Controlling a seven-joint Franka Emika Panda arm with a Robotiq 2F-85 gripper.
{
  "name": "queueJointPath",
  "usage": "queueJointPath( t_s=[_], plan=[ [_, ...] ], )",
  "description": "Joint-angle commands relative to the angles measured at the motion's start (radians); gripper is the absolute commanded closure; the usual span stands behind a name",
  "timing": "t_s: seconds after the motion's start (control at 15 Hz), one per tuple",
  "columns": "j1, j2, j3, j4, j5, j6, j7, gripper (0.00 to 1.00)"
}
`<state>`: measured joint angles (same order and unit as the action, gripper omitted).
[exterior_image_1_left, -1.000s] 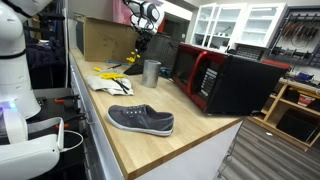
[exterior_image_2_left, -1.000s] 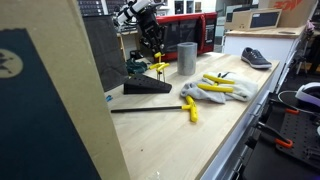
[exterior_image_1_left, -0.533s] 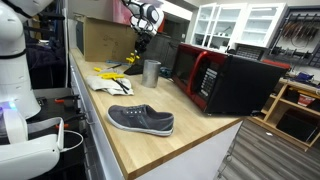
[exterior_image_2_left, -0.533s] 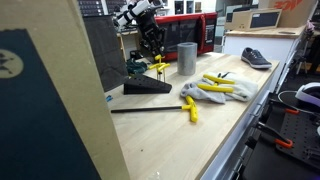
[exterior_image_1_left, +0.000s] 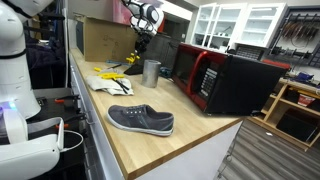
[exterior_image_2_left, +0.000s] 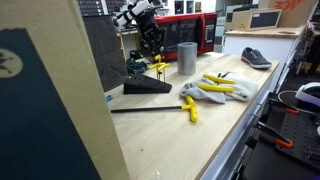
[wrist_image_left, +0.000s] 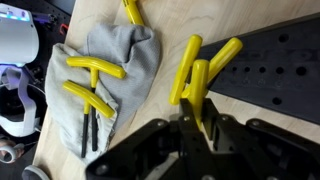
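Note:
My gripper (wrist_image_left: 198, 118) is shut on a yellow-handled tool (wrist_image_left: 197, 75), its fingers pinching one yellow handle. It hangs above the edge of a black perforated block (wrist_image_left: 270, 70). In both exterior views the gripper (exterior_image_2_left: 153, 50) (exterior_image_1_left: 137, 47) is low over the wooden counter, next to a grey metal cup (exterior_image_2_left: 187, 58) (exterior_image_1_left: 151, 72). The held yellow tool (exterior_image_2_left: 158, 66) sits just above the black wedge block (exterior_image_2_left: 148, 88). A grey cloth (wrist_image_left: 105, 65) with more yellow-handled tools (wrist_image_left: 95, 68) lies beside it.
A grey shoe (exterior_image_1_left: 141, 120) lies near the counter's front end. A red and black microwave (exterior_image_1_left: 225, 80) stands along the wall side. A cardboard box (exterior_image_1_left: 105, 38) stands behind the gripper. A long black rod with a yellow handle (exterior_image_2_left: 155, 108) lies on the counter.

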<state>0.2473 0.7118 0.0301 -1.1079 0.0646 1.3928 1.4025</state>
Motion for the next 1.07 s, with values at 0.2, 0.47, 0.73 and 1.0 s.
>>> queueJointPath(
  t_s=[0.2,0.47,0.73,1.0],
  plan=[
    [0.022,-0.007,-0.009,0.012,-0.038,0.034,0.006,0.96],
    [0.026,-0.01,-0.001,0.006,-0.038,0.062,0.004,0.96],
    [0.031,-0.008,-0.002,0.007,-0.036,0.074,0.003,0.96],
    [0.029,-0.006,0.0,0.008,-0.029,0.072,0.002,0.96]
  ],
)
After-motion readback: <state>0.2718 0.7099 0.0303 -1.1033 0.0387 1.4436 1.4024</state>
